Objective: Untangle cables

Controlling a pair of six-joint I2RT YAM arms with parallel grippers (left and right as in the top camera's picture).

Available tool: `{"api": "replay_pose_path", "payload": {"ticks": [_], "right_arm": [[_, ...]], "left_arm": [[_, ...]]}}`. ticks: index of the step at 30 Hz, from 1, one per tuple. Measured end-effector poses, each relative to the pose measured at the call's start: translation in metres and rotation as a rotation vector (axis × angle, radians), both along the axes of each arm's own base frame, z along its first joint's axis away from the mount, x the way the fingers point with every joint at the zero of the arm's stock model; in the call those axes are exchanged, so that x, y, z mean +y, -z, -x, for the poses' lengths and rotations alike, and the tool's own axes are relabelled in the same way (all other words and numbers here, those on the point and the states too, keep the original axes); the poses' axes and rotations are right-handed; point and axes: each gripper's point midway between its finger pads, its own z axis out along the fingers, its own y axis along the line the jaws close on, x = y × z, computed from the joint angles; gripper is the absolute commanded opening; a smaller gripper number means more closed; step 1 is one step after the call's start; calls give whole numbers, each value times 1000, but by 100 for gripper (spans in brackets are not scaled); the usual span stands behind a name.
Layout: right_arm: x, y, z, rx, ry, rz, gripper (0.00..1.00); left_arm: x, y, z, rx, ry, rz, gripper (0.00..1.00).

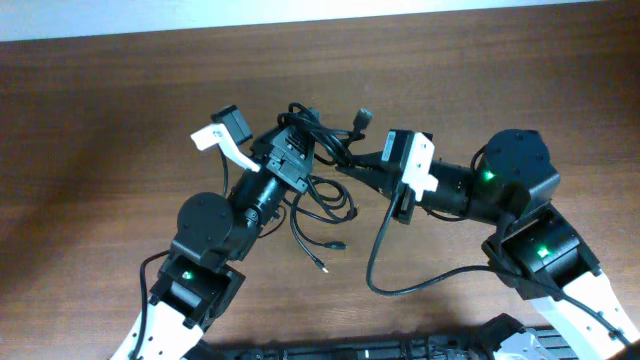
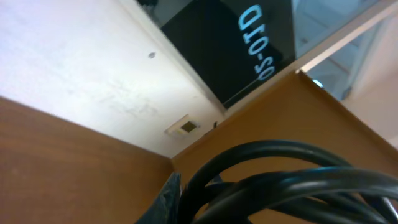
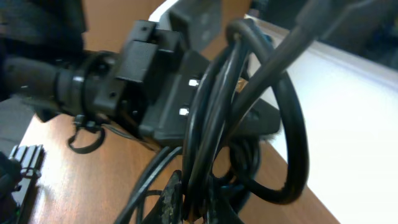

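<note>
Standing over the brown wooden table (image 1: 100,120), I see the left arm reach up from the near left edge, its left end effector (image 1: 298,140) buried in the left side of the tangle. The thin black flexible cables (image 1: 325,135) hang in a knotted bundle just far of the table's middle, between the two arms. From the left wrist view, glossy black loops of the cables (image 2: 280,180) fill the lower frame right at the fingers, so the left end effector seems clenched on a few strands, though its fingers themselves are barely visible. Below the bundle, toward the near side, a couple of loose tails (image 1: 320,250) hang above the wood, ending in small plugs. Further right, the right end effector (image 1: 342,168) comes in from the right and meets the bundle's right edge. In its own wrist view the right end effector (image 3: 196,205) is clenched, with several strands rising in a tall loop (image 3: 273,124) in front of the other arm's black body. Near the right arm a thicker black wire (image 1: 400,285) sags in a curve above the table.
</note>
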Motion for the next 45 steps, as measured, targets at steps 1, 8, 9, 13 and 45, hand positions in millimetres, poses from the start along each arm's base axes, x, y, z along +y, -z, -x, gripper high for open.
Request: {"api": "replay_pose_path", "payload": {"ticks": [1, 8, 9, 13, 45], "right_arm": [[1, -3, 4, -18, -23, -1, 11], [6, -4, 20, -24, -117, -3, 14], [7, -4, 21, -22, -114, -1, 14], [6, -3, 18, -19, -82, 5, 39], [19, -43, 17, 263, -139, -247, 99]], "left_arm": [[-1, -6, 2, -24, 7, 15, 0], [-14, -18, 14, -82, 111, 30, 0], [-16, -18, 15, -83, 131, 25, 0], [-18, -13, 15, -88, 141, -13, 0], [32, -36, -13, -147, -140, 63, 0]]}}
